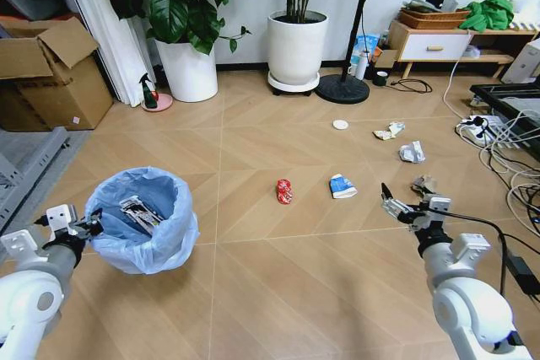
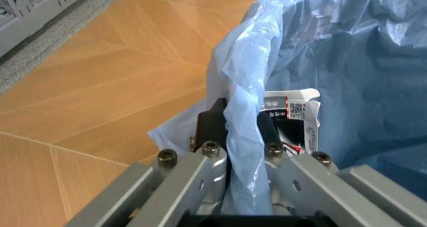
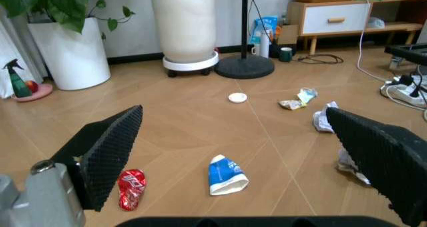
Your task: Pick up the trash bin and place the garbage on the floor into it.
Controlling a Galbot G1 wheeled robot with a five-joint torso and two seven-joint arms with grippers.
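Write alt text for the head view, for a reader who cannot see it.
The left gripper grips the rim of the blue-lined bin on the wooden floor. The right gripper hovers open near litter: a red can, a blue-and-white carton and paper wads. White plant pots stand behind.
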